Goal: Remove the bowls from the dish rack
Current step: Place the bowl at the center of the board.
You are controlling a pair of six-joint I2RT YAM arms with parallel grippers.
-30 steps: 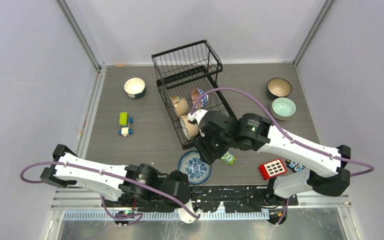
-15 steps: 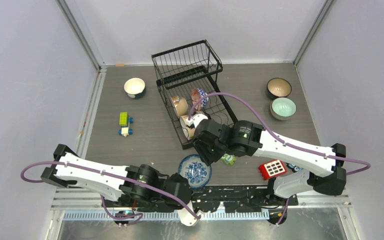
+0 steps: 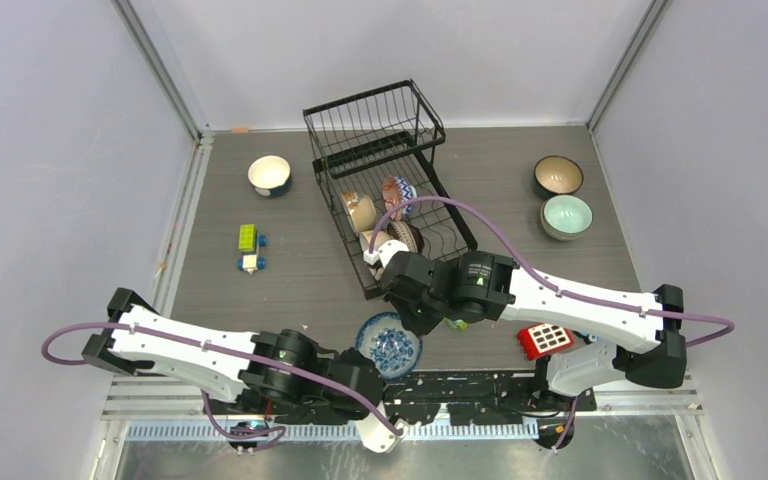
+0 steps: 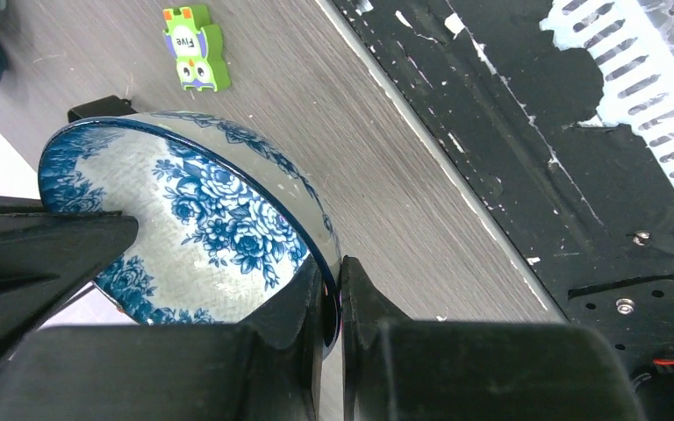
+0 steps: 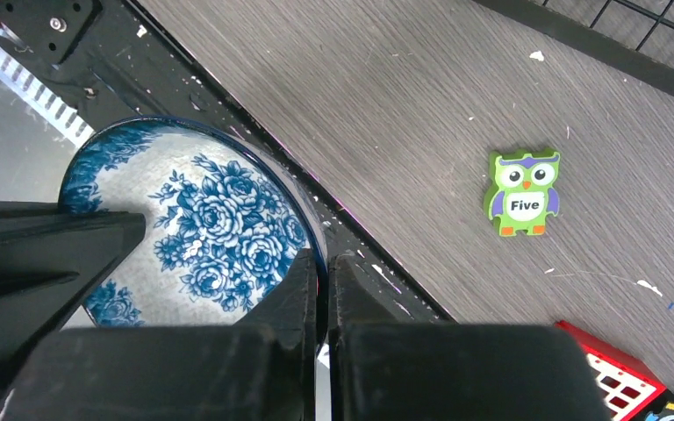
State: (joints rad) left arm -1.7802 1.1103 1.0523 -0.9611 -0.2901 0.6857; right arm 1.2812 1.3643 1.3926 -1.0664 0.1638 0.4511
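A blue-flowered white bowl [image 3: 388, 343] is held near the table's front edge, between the two arms. My left gripper [image 4: 332, 285] is shut on its rim; the bowl [image 4: 184, 210] fills the left of that view. My right gripper [image 5: 323, 267] is shut on the rim of the same bowl [image 5: 202, 219] from the opposite side. The black wire dish rack [image 3: 375, 125] stands at the back centre. Its lower tray holds a tan bowl [image 3: 360, 212], a reddish patterned bowl [image 3: 397, 192] and a dark brown one [image 3: 401, 238].
A white bowl [image 3: 269, 175] sits back left; a tan-lined dark bowl [image 3: 558, 175] and a mint green bowl [image 3: 567, 215] sit back right. Toy blocks [image 3: 248, 238] lie left. A green owl block [image 5: 523, 193] and a red block [image 3: 545, 338] lie beside the right arm.
My right gripper has come from the rack's front end toward the near edge and closed on the blue-flowered bowl's rim. The left gripper has kept its grip.
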